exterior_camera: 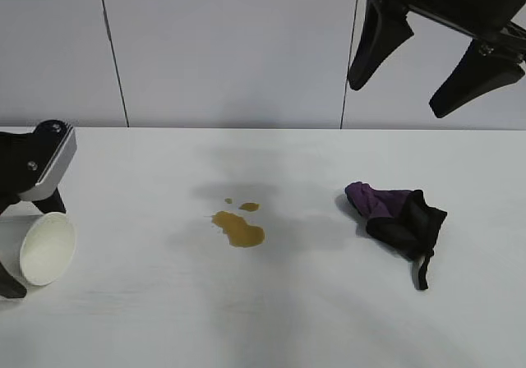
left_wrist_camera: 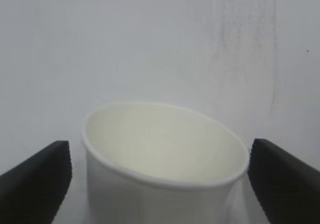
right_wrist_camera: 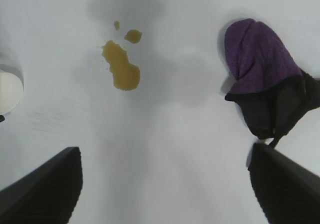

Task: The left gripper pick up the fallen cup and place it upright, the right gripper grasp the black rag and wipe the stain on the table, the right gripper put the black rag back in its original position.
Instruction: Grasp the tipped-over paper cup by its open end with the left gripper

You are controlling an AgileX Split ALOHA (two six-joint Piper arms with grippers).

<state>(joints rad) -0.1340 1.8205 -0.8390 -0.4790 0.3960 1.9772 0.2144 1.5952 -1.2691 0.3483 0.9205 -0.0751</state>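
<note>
One cup (exterior_camera: pixel 47 248) on its side at the table's (exterior_camera: pixel 164 319) left edge, white, nothing inside, mouth toward the brown stain (exterior_camera: pixel 238 229). Left gripper (exterior_camera: pixel 20 249) down around it, fingers spread wide on either side, not clamped. Right gripper (exterior_camera: pixel 436 76) high above the black rag (exterior_camera: pixel 399 218), fingers apart, holding nothing.

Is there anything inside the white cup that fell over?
The cup looks empty: its white inner wall shows, with no liquid. The very bottom inside is hidden from these views. The brown stain sits apart on the table.
</note>
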